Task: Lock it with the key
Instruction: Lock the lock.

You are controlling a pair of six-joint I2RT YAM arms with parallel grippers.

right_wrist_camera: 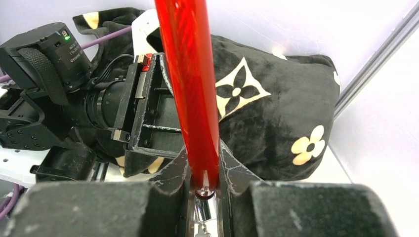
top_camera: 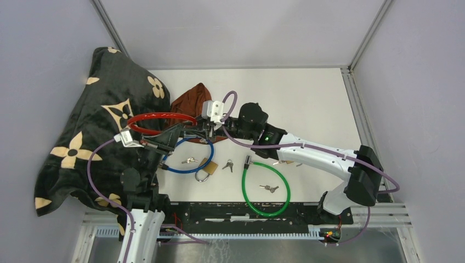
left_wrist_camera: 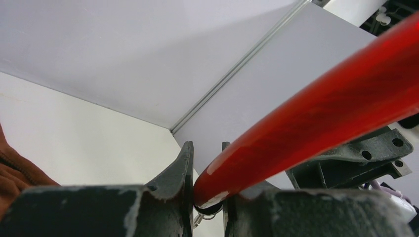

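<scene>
A red cable lock hangs in a loop above the table, held at both ends. My left gripper is shut on one end of the red cable. There the cable ends in a black tip between the jaws of that gripper, and a small metal ring hangs just below. My right gripper is shut on the other end of the cable. A silver pin pokes out below the cable, between the jaws of the right gripper. The two grippers face each other closely. A loose key lies on the table.
A blue cable lock with a key and a brass padlock lies below the grippers. A green cable lock lies around another key. A black flowered blanket fills the left. A brown cloth lies behind.
</scene>
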